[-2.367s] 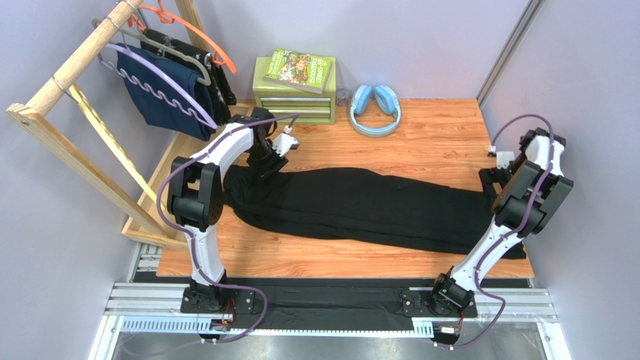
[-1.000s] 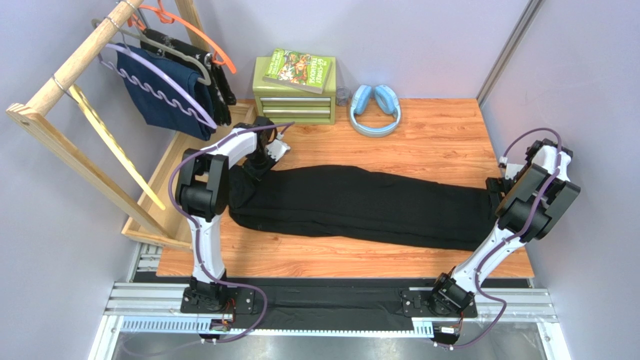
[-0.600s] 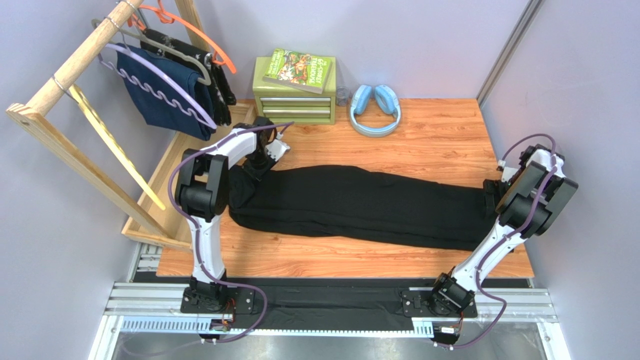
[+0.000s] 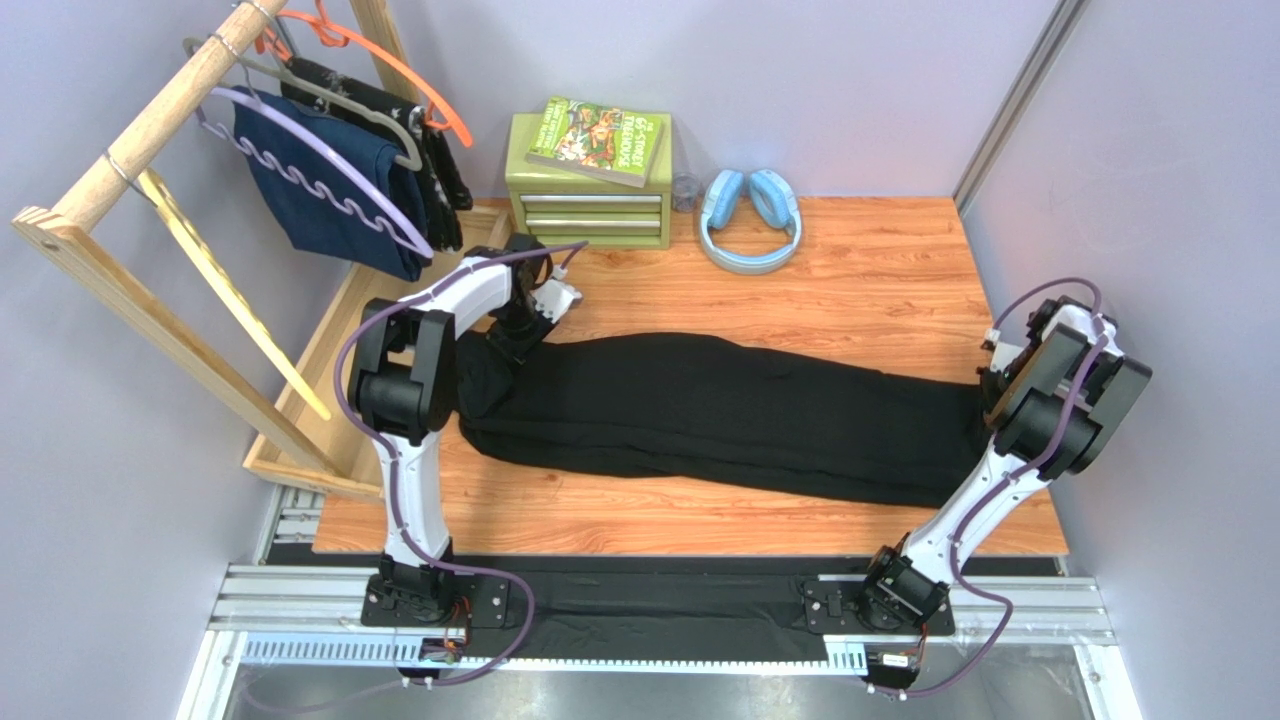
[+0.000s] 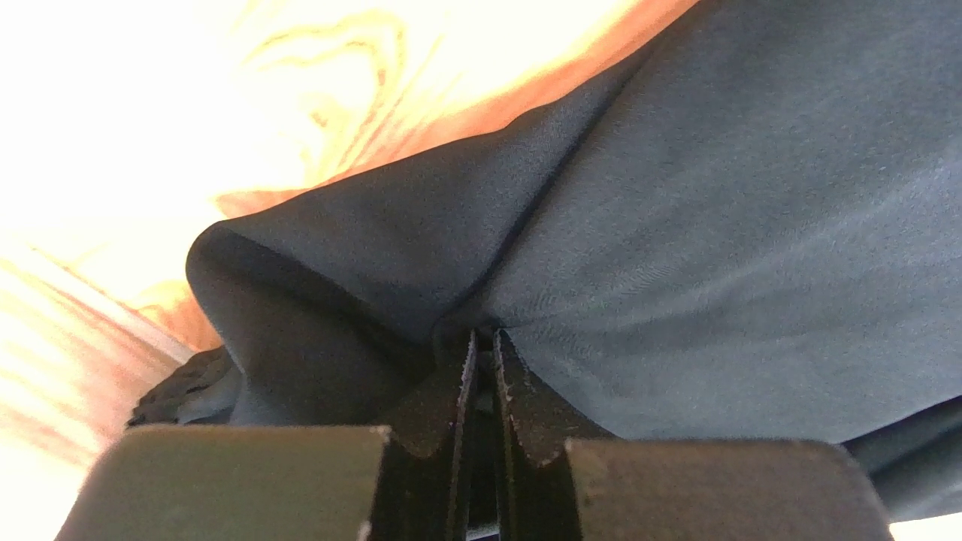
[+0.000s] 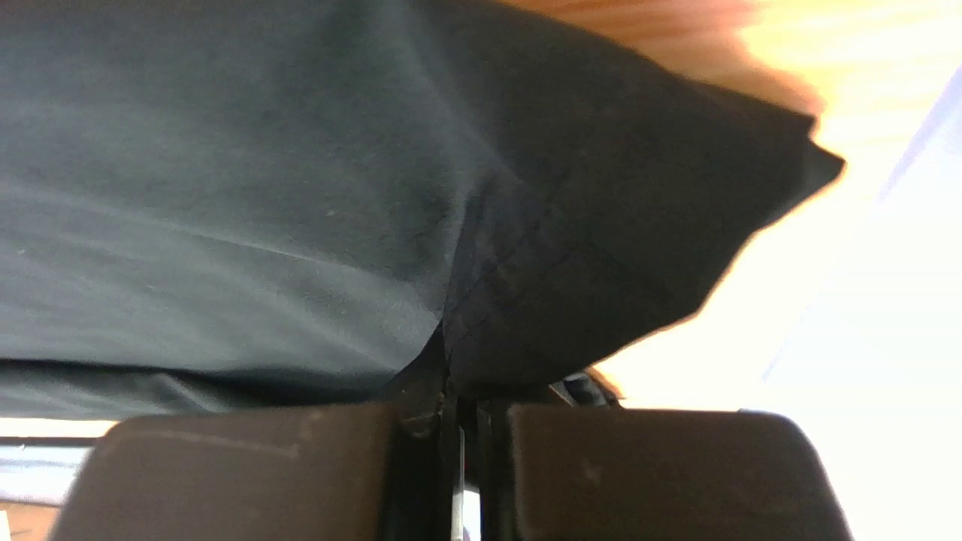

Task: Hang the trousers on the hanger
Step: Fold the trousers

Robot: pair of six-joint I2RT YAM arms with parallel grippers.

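Observation:
The black trousers (image 4: 721,413) lie stretched flat across the wooden table (image 4: 872,278), waist end to the left and leg ends to the right. My left gripper (image 4: 519,333) is at their far left corner, and in the left wrist view it (image 5: 482,338) is shut on a fold of the dark cloth (image 5: 700,225). My right gripper (image 4: 992,393) is at the right end, and in the right wrist view it (image 6: 457,389) is shut on the hemmed edge of the trousers (image 6: 565,259). The lavender hanger (image 4: 334,183) with its wavy arm hangs on the wooden rack at the upper left.
The wooden rack (image 4: 143,128) stands along the left table edge, carrying a navy garment (image 4: 308,218), an orange hanger (image 4: 406,75) and a grey hanger. At the back are a green drawer box (image 4: 589,203) with a book on top and blue headphones (image 4: 751,218).
My right gripper has closed on the leg end of the trousers and its arm has shifted slightly. The left gripper has also closed on the waist end.

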